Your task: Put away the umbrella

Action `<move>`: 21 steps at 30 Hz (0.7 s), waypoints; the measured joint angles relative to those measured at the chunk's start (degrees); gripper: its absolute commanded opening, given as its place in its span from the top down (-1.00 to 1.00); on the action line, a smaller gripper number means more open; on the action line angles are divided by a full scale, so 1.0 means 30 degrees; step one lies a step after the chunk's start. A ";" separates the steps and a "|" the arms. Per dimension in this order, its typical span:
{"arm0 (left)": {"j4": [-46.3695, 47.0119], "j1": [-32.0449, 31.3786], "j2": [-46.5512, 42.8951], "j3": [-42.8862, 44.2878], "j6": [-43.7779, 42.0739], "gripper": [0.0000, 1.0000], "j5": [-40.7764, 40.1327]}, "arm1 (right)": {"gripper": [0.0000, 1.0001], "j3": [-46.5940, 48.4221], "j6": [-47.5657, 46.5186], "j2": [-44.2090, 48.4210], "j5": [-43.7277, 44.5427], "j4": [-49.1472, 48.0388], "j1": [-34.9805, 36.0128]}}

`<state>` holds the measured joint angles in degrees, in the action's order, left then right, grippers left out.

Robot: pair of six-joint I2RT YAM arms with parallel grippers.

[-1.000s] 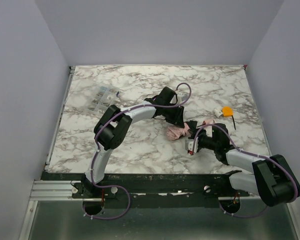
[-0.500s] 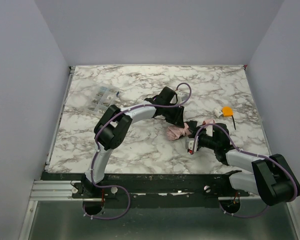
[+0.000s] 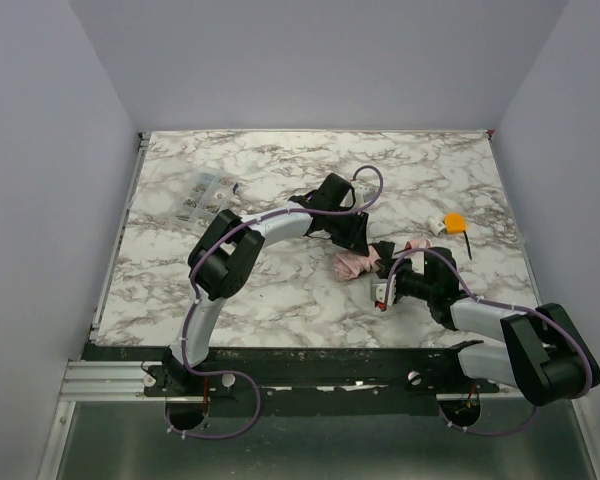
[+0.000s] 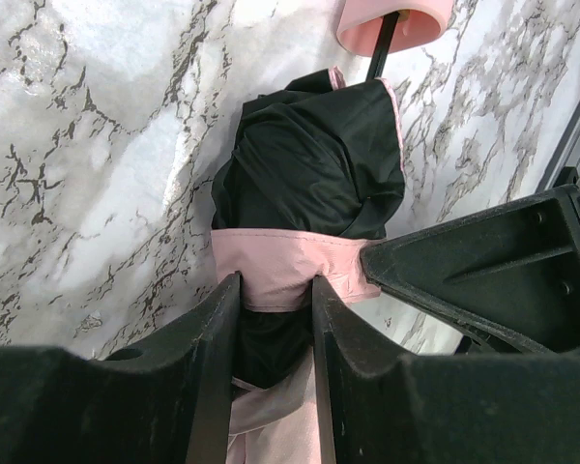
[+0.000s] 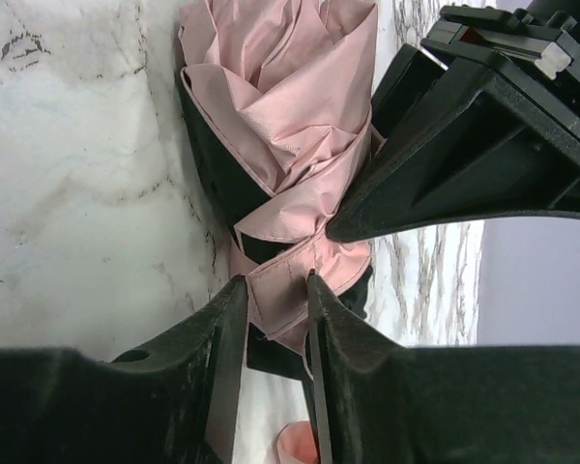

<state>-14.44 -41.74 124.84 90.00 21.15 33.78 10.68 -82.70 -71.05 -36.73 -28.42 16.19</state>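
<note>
The umbrella (image 3: 352, 264) lies folded mid-table, pale pink outside with black lining, its pink handle (image 3: 418, 244) pointing right. My left gripper (image 3: 368, 248) reaches down from behind and is shut on the bundled fabric (image 4: 309, 164), just below the pink strap (image 4: 290, 261). The handle (image 4: 391, 21) shows at the top of that view. My right gripper (image 3: 375, 275) comes from the near side. Its jaws (image 5: 275, 282) are pressed against both edges of the strap (image 5: 285, 261) under the gathered pink folds (image 5: 280, 97). The two grippers sit almost touching.
A small orange object (image 3: 454, 221) with a thin dark stick lies right of the umbrella. A clear plastic pack (image 3: 206, 195) sits at the back left. Lilac walls enclose the marble table (image 3: 280, 300) on three sides.
My right gripper's jaws have narrowed onto the strap, and that arm has shifted slightly. The left gripper and the umbrella have stayed put.
</note>
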 measured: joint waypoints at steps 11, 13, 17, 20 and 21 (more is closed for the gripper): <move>-0.0044 0.0000 0.0036 0.0095 -0.0051 0.32 0.0029 | 0.97 0.0007 0.0109 0.0364 0.0029 0.0073 0.0087; -0.0073 0.0000 0.0051 0.0109 -0.0066 0.28 0.0029 | 0.99 0.0036 0.0197 0.0372 0.0073 0.0233 0.0087; -0.0087 0.0000 0.0080 0.0109 -0.0066 0.14 0.0044 | 0.99 0.0466 0.0495 0.0452 0.0284 0.1115 0.0087; -0.0146 0.0036 0.0146 0.0160 -0.0080 0.00 0.0044 | 0.99 0.1078 0.0699 0.0430 0.0459 0.2178 0.0124; -0.0168 0.0080 0.0182 0.0160 -0.0066 -0.06 0.0058 | 0.99 0.1268 0.0772 0.0423 0.0503 0.2528 0.0124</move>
<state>-14.94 -41.50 125.38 90.48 20.95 33.95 14.48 -80.38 -69.78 -35.22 -20.84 16.56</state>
